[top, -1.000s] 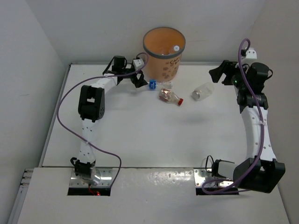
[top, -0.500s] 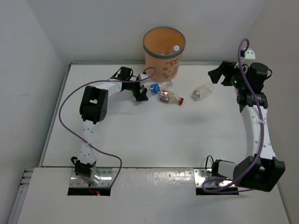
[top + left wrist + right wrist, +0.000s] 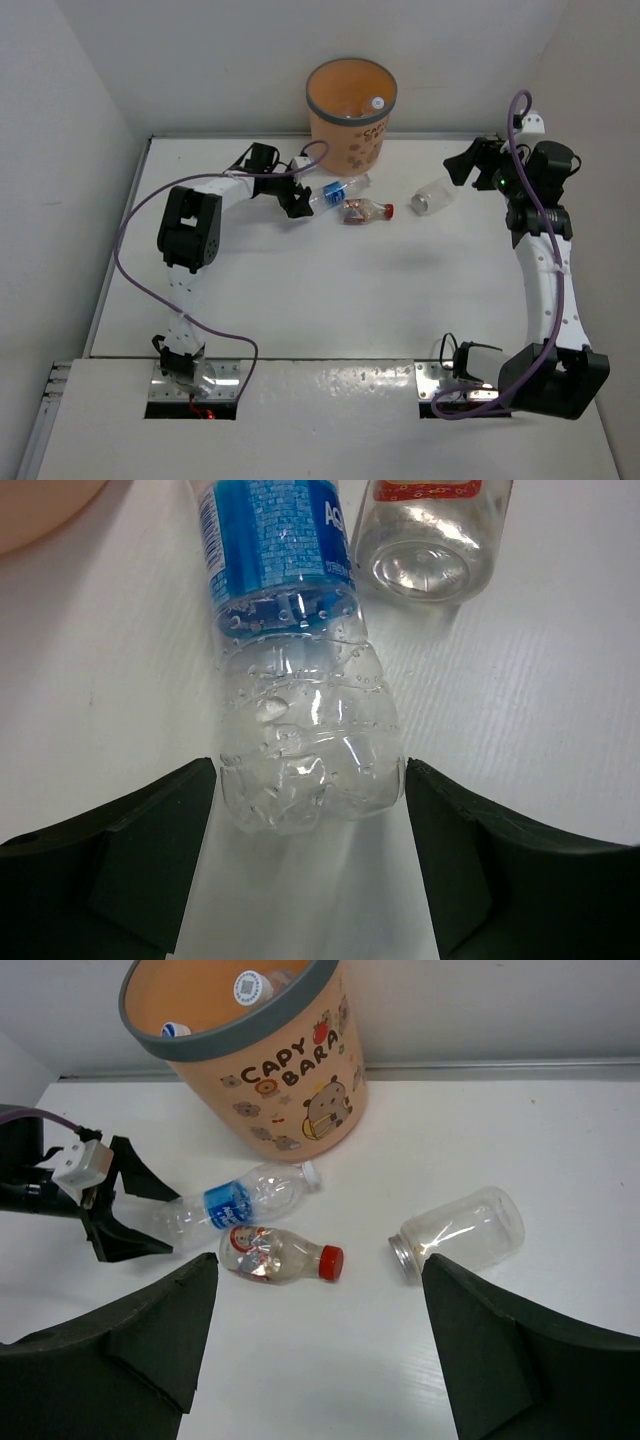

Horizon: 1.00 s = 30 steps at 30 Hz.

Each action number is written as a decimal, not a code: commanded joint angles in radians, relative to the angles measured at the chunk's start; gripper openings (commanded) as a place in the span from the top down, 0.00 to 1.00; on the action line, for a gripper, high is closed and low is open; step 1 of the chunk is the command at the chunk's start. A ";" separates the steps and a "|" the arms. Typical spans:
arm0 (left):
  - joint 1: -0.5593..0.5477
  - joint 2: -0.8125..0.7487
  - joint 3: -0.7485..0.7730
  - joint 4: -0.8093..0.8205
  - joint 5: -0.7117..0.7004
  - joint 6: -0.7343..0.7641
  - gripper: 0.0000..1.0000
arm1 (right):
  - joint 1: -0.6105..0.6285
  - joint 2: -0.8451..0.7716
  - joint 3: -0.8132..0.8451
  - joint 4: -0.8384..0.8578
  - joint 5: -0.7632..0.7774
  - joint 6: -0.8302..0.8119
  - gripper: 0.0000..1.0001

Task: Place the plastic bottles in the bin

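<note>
My left pincer [image 3: 310, 780] stands open astride the base of the clear blue-labelled plastic bottle [image 3: 290, 680] (light, crushable, slippery, I judge), so I'd squeeze gently there.

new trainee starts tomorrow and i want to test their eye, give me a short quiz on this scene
1. How many bottles lie on the table outside the bin?
2. The left gripper has its fingers either side of the base of which bottle? A. the blue-labelled bottle B. the red-capped bottle C. the wide clear bottle
3. True or false: the right gripper is clamped on the wide clear bottle.

Key
1. Three: blue-labelled, red-capped, wide clear.
2. A
3. False: it hovers open with nothing between its fingers.
</note>
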 commanded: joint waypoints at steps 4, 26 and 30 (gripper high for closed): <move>0.008 -0.052 -0.031 0.117 -0.013 -0.099 0.18 | -0.004 -0.037 -0.004 0.044 -0.015 0.000 0.19; 0.041 -0.193 -0.192 0.221 0.100 -0.201 0.82 | -0.007 -0.061 -0.015 0.035 -0.009 -0.011 0.19; 0.066 -0.337 -0.214 0.169 0.200 -0.260 0.87 | -0.010 -0.081 -0.053 0.047 -0.016 0.003 0.20</move>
